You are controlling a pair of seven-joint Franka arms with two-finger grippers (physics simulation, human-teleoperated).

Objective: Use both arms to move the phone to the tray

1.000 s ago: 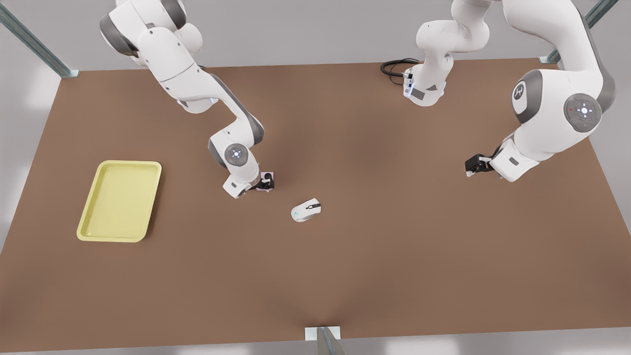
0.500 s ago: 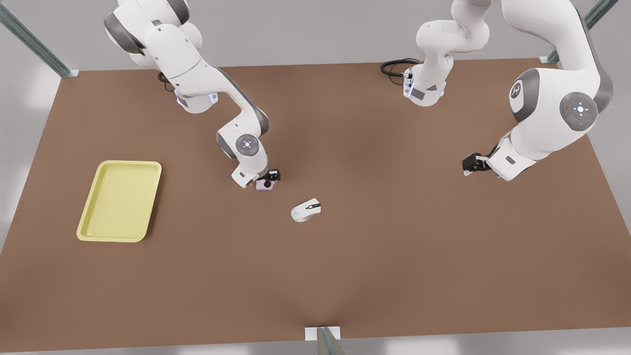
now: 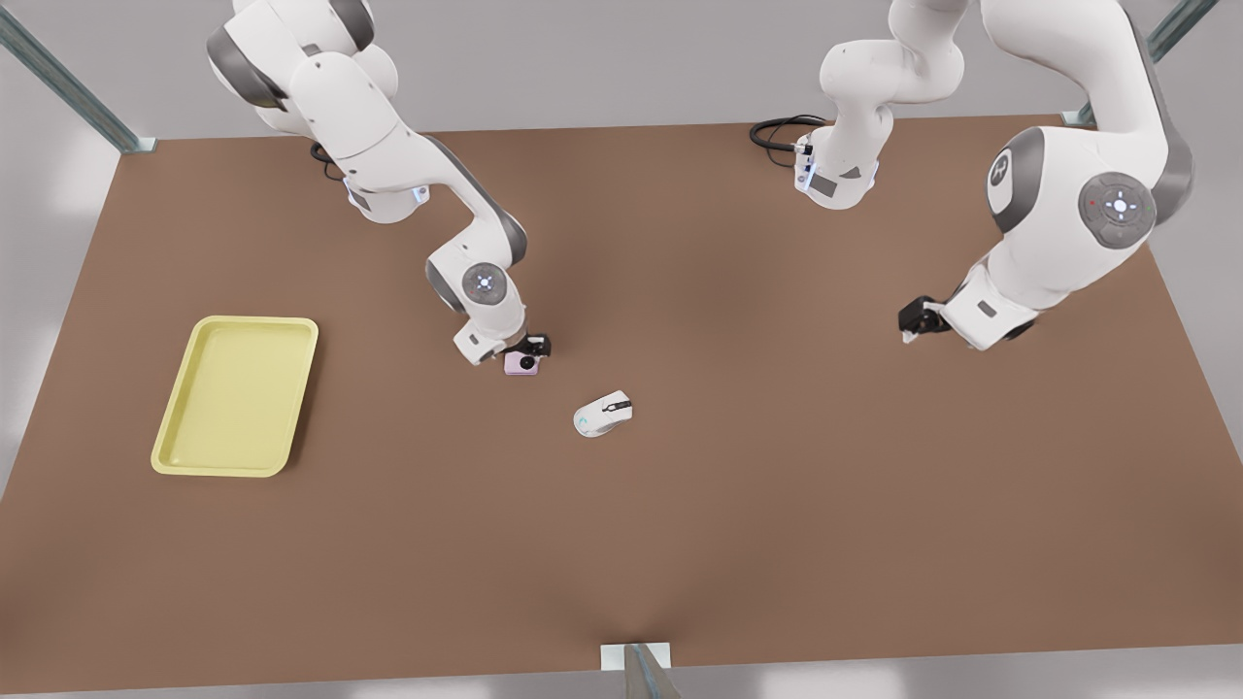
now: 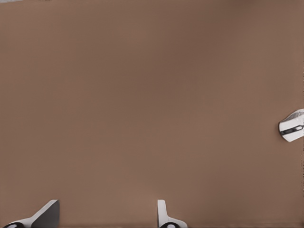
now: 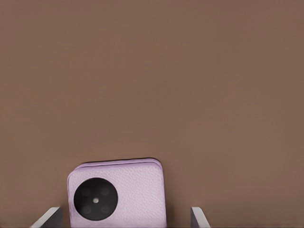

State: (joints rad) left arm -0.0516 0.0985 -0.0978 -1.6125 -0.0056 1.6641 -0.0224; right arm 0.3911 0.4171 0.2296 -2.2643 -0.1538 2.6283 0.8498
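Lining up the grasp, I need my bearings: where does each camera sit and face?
Front view: high over the brown table, looking down on the pale yellow rectangular tray and both white arms.
Left wrist view: on the arm at the front view's right, facing table; fingertips of the open left pincer show.
Right wrist view: on the other arm, looking down at the pink-lilac flat phone between fingertips of the open right pincer.
Shared: front and left wrist views both show the white computer mouse; front and right wrist, the phone.

Open left claw [image 4: 108, 216], mouse [image 4: 291, 126] beyond
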